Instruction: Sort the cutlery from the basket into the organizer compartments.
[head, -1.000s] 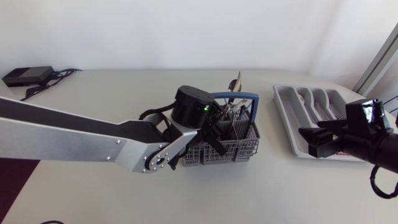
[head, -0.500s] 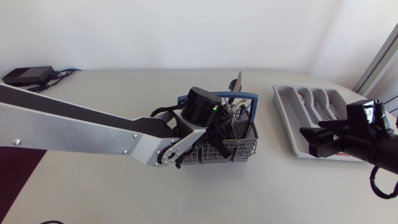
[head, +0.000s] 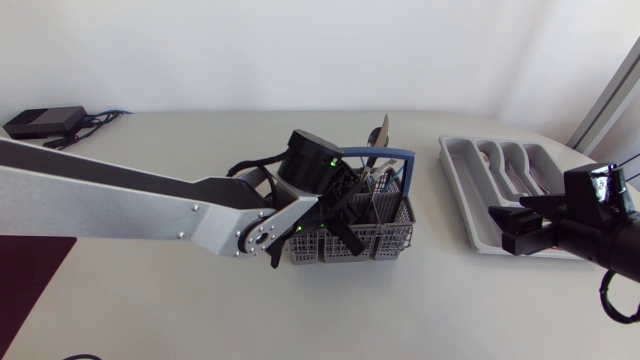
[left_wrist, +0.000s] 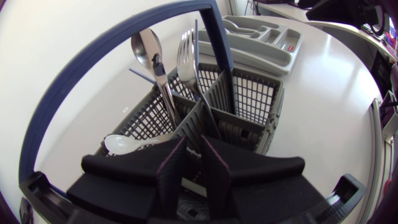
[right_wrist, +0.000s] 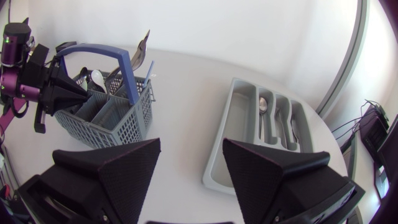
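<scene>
- Because the right gripper hangs nearest, at the near right of the table, with its broad matte black wedges spread wide and nothing between them, it threatens little as it is. The near end of the organizer lies just ahead of it, though, and a careless sweep could shove that light tray.
- Further in, at mid-table, stands the basket. It is grey plastic mesh split by dividers, with a blue hoop handle arching over it.
- The left gripper sits over the dividers, close under that hoop; whether it has closed on any piece I cannot tell.
- A lift from here could snag the hoop and tip or drag the light basket. A smooth metal stem could also slip free.
- In the basket's far pockets a polished steel spoon and fork stand upright, close together. Pulling one may drag the other along.
- A white plastic spoon lies low in a pocket beside them.
- Farthest, on the right, the organizer is a grey moulded tray of long parallel compartments. Shiny cutlery already lies in some of them.
</scene>
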